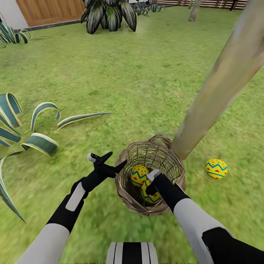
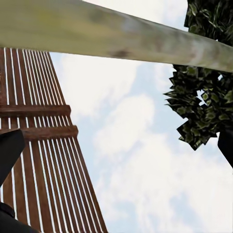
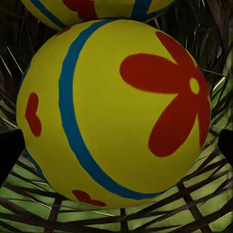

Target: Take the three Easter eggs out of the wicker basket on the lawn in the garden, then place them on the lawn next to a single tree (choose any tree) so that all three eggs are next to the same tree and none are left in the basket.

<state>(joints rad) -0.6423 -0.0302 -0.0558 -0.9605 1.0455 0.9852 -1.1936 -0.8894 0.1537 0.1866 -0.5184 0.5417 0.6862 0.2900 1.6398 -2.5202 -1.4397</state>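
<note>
Filling the right wrist view, the flower-marked egg (image 3: 114,114) sits between the dark tips of the right end effector (image 3: 116,145), which stand apart at either side of it; whether the pads touch the shell I cannot tell, so I would call it spread around the egg, not yet clamped. Behind it shows the second egg (image 3: 97,9), and beneath both the woven floor of the wicker basket (image 3: 121,218).

From the head view, the right end effector (image 1: 152,183) reaches down inside the wicker basket (image 1: 124,190), over the flower-marked egg (image 1: 150,194), with the second egg (image 1: 139,174) just beside it. The third egg (image 1: 216,168) already lies on the lawn (image 1: 146,80), near the foot of the leaning tree (image 1: 216,95). By my judgement one third of the work is done: two eggs remain to be lifted out and set by that same trunk.

The left end effector (image 1: 106,165) hovers outside the basket's rim with its fingers spread and nothing in them; its wrist camera looks up past the trunk (image 2: 116,36) to sky, a slatted fence (image 2: 43,145) and dark foliage (image 2: 204,97).

For room: the basket stands almost against the trunk's base, so a lift should rise straight clear of the rim and the loop handle (image 1: 161,139) before swinging toward open grass beside the placed egg. Agave leaves (image 1: 40,143) crowd the left side; the lawn around the third egg looks free.
</note>
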